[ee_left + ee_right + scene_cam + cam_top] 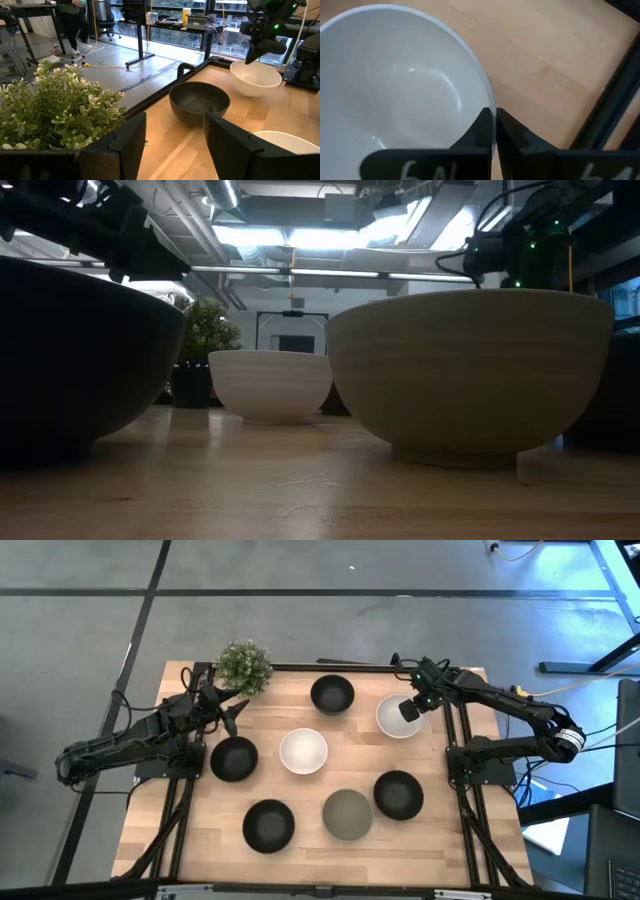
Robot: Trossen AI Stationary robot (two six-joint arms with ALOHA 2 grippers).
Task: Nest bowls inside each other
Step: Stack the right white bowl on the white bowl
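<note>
Seven bowls stand apart on the wooden table. Four are black (332,694) (233,758) (268,824) (398,794). One white bowl (303,751) sits mid-table and the grey-olive bowl (347,814) stands near the front. My right gripper (411,707) is at the table's far right, shut on the rim of the second white bowl (392,720). My left gripper (172,145) hangs open at the far left beside the potted plant (244,665) and touches nothing. My right gripper pinches the white bowl's rim (491,106) on the side toward the table's right, one finger (481,131) inside the bowl and the other (512,134) outside. The fingers come from above, slanting in from the right. The bowl stays upright; I cannot tell whether it is lifted.
The potted plant stands at the far left corner, close to my left gripper. Black frame rails (458,755) run along both sides of the table. In the low view the grey-olive bowl (470,370) and a black bowl (70,360) fill the foreground.
</note>
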